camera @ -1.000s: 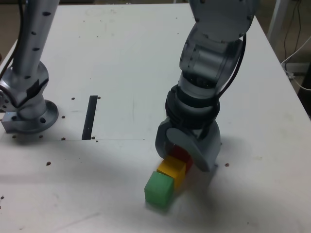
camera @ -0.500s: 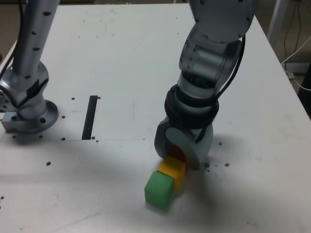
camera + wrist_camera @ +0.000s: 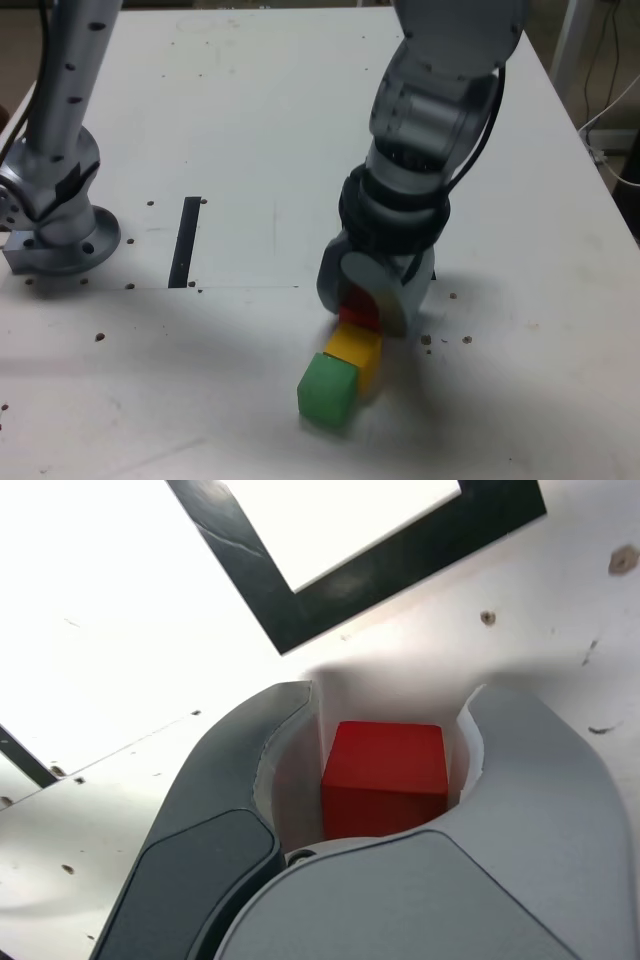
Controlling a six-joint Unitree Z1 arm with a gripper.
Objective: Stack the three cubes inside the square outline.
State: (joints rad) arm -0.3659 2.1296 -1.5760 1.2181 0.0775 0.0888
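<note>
Gripper (image 3: pixel 385 780) is clamped on the red cube (image 3: pixel 385 772), lower centre of the wrist view. In the exterior view, near to far from the lower centre: green cube (image 3: pixel 327 390), yellow cube (image 3: pixel 353 347), then our red one. Square outline (image 3: pixel 290 595) sits just past the jaw tips, so we'd carry forward. No readable labels.

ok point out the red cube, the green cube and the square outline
red cube (image 3: pixel 385 762), wrist view, top face
green cube (image 3: pixel 327 390), exterior view, front face
square outline (image 3: pixel 400 565), wrist view, black border
</note>
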